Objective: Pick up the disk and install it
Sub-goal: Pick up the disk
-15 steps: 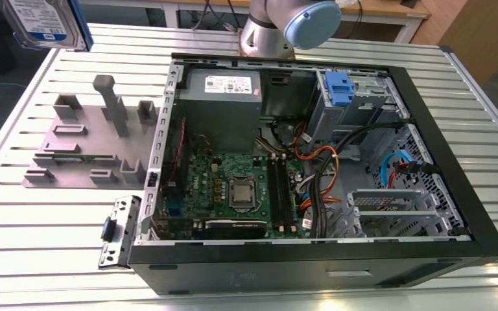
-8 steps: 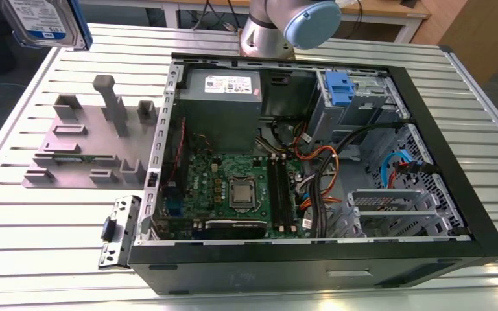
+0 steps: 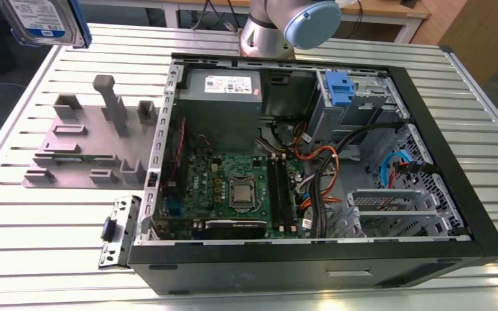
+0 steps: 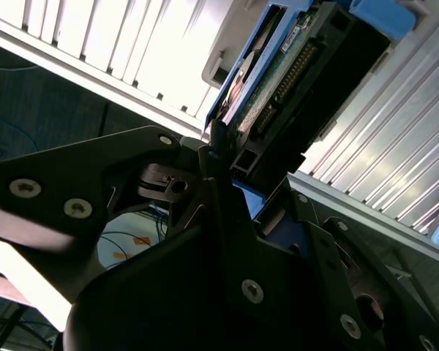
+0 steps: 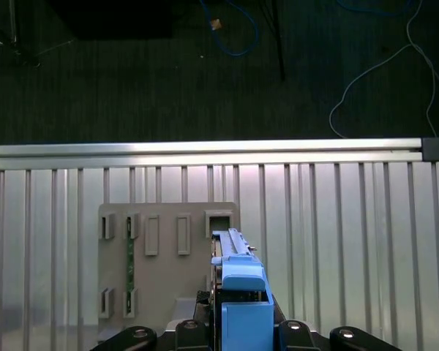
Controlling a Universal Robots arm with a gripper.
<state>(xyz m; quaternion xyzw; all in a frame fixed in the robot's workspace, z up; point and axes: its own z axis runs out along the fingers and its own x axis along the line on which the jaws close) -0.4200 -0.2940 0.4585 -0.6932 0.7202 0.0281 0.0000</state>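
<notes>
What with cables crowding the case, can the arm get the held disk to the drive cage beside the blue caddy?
Probably yes: the case lies open, nothing covers the drive cage, and the cables lie off to its side. The end effector holds the disk aloft beyond the case.

disk (image 3: 41,19) aloft at the exterior view's upper left corner, label facing out | grey fixture (image 3: 85,139) below it on slatted worktop (image 3: 24,259) | open computer case (image 3: 318,259) lying flat to the exterior view's right of fixture | blue caddy (image 3: 340,87) inside, near power supply (image 3: 221,97) | arm base (image 3: 271,26) behind case
</notes>
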